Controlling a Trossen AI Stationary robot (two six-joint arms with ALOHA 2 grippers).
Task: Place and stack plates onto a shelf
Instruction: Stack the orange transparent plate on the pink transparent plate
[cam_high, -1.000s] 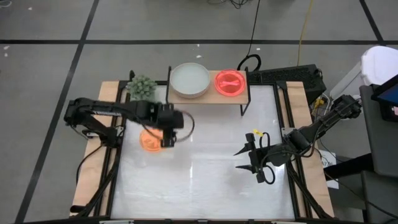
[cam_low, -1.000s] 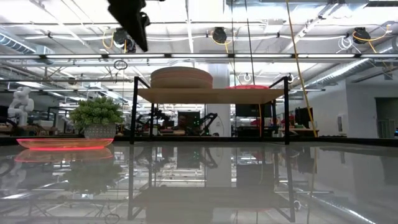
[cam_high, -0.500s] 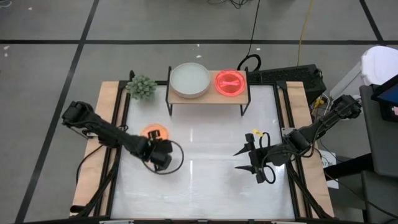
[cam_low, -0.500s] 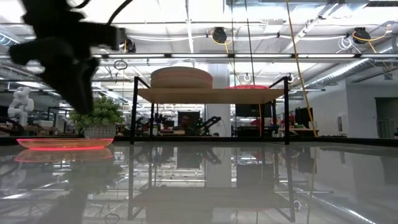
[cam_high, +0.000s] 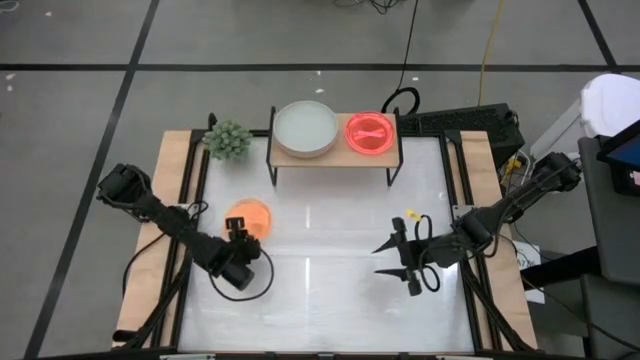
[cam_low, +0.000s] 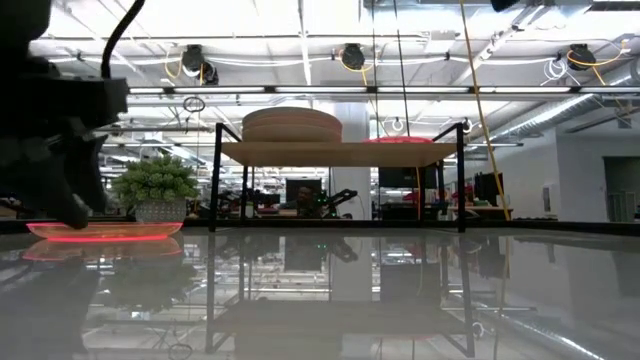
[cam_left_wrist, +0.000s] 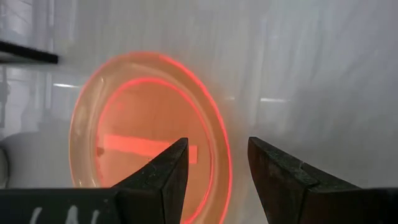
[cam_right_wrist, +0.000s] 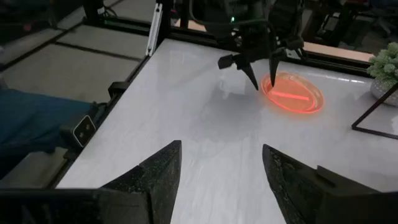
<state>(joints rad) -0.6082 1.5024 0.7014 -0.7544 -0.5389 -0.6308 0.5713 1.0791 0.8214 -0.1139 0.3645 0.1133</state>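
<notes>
Left side of the table: the left gripper (cam_high: 238, 232) sits low over the white tabletop (cam_high: 330, 290), fingers parted and empty, aimed at the translucent orange plate (cam_high: 248, 213). In the left wrist view the plate's near rim lies between the two fingers (cam_left_wrist: 163, 171), but whether they touch it cannot be told. A small potted plant (cam_high: 228, 139) stands at the back left corner.

Centre: the wooden shelf (cam_high: 333, 155) carries a stack of larger pale plates (cam_high: 306, 129) on its left half and a translucent magenta-pink plate (cam_high: 369, 132) on its right half. How many plates each pile holds cannot be counted.

Right side: the right gripper (cam_high: 392, 257) waits above the tabletop, fingers partly parted, empty.

Status, by judgement: the task is near completion. The orange plate is the only plate visible off the shelf; it remains to be grasped and stacked, probably on the magenta-pink one.
</notes>
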